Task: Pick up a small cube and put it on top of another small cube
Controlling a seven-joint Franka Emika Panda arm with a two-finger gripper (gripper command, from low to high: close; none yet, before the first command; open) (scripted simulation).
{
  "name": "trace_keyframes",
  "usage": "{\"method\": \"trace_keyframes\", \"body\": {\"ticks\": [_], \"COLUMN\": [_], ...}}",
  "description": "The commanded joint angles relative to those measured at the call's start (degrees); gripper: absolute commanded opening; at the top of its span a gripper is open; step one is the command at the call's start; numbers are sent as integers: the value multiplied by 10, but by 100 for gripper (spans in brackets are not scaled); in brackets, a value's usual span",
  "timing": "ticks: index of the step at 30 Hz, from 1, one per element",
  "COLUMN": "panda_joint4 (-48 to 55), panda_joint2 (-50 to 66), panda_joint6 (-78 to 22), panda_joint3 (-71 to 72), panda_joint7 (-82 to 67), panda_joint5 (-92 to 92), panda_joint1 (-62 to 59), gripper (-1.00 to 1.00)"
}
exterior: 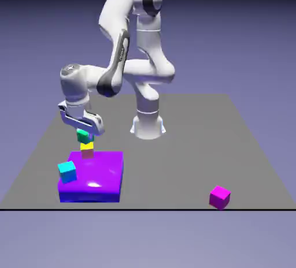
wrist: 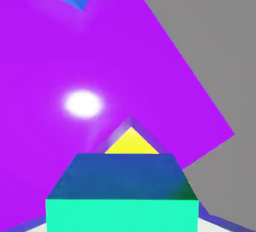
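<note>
The green cube (exterior: 85,137) is clamped in the pincer (exterior: 87,133) and is held just above the yellow cube (exterior: 87,149), whose corner shows past it in the hand view. The cyan cube (exterior: 67,171) is carried on the flat purple block (exterior: 95,174), while the magenta cube (exterior: 219,197) is seen well apart on the bench (exterior: 173,168), toward the exterior view's right.

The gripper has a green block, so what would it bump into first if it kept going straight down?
Probably the yellow cube: it peeks out just past the green cube that the gripper holds. I can't tell how big the gap is.
</note>
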Motion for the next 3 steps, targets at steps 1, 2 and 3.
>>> {"method": "trace_keyframes", "body": {"ticks": [1, 2, 3], "panda_joint4": [0, 8, 16], "panda_joint2": [0, -18, -36], "panda_joint6": [0, -25, -50], "panda_joint3": [0, 0, 0], "panda_joint7": [0, 7, 13], "panda_joint5": [0, -8, -17], "panda_joint1": [0, 0, 0], "gripper": [100, 100, 100]}}
